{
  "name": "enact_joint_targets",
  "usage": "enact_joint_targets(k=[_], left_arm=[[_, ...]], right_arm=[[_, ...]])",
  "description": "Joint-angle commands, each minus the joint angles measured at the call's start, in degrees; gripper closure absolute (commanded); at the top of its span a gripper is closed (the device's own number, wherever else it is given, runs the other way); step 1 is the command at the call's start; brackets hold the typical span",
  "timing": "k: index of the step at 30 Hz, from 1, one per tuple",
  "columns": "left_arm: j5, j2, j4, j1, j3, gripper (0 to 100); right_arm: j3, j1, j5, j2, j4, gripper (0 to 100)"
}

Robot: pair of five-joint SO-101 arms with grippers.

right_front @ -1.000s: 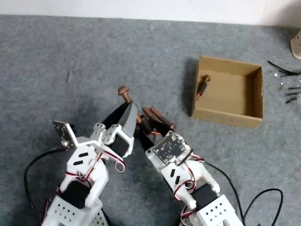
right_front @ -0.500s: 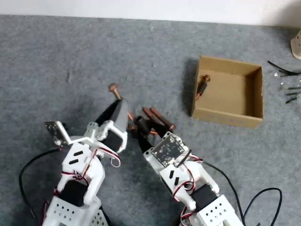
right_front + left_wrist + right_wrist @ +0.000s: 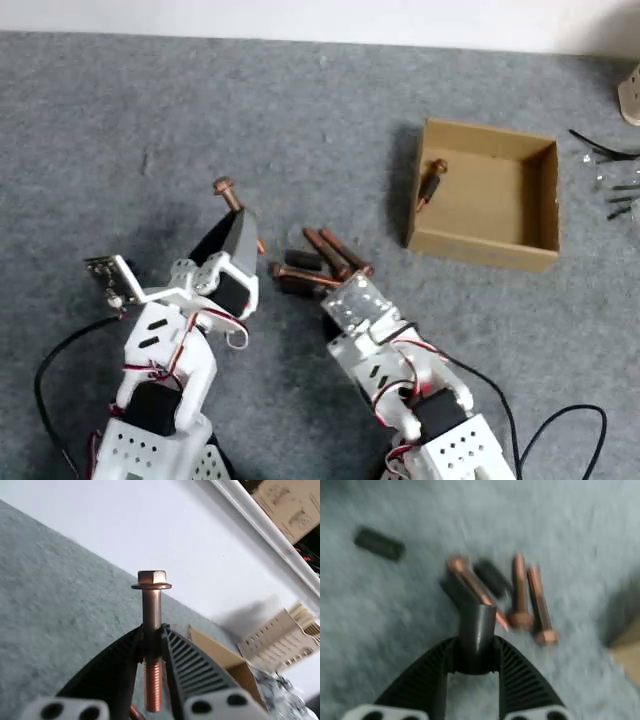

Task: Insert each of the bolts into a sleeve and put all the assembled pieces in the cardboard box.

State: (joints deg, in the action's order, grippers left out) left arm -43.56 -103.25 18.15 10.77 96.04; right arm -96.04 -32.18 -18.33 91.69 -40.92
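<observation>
My left gripper [image 3: 151,629] is shut on the shank of a copper bolt [image 3: 151,600], which it holds off the carpet with the flanged head pointing away. From above, that bolt [image 3: 226,190] sticks out past the left gripper [image 3: 242,228]. My right gripper [image 3: 476,642] is shut on a dark sleeve [image 3: 476,625], just short of the loose parts. Three bolts [image 3: 520,592] and two sleeves [image 3: 379,543] lie on the carpet there. In the high view, these bolts [image 3: 335,252] sit between the arms and the cardboard box [image 3: 540,215]. One assembled piece [image 3: 430,186] lies in the box.
Grey carpet [image 3: 120,120] covers the table. Black cable ties and small parts [image 3: 610,185] lie right of the box. A white wall runs along the far edge. Arm cables [image 3: 560,420] trail at the near right.
The left arm has swung left and away from the pile with its bolt. The right arm has drawn back toward its base, uncovering a bolt and a sleeve on the carpet.
</observation>
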Motion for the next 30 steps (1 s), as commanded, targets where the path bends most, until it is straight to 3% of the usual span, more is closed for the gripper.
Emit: enact_joint_targets(k=[1,5,10,16,30], left_arm=[[0.53,-0.31,0.00,-2.33,1.19,99],[0.53,-0.31,0.00,-3.82,1.19,99],[0.53,-0.66,0.00,-4.62,1.19,99],[0.44,-0.40,0.00,-4.53,1.19,99],[0.53,-0.40,0.09,-4.62,1.19,99]], right_arm=[[-0.66,4.62,-0.35,0.57,-5.14,99.3],[2.59,5.93,-0.62,0.48,-18.77,99.3],[5.58,17.36,-3.96,0.48,-20.18,99.3],[5.41,21.67,-7.74,-2.07,-21.41,99.4],[12.35,21.93,-8.00,-44.88,-9.63,99.4]])
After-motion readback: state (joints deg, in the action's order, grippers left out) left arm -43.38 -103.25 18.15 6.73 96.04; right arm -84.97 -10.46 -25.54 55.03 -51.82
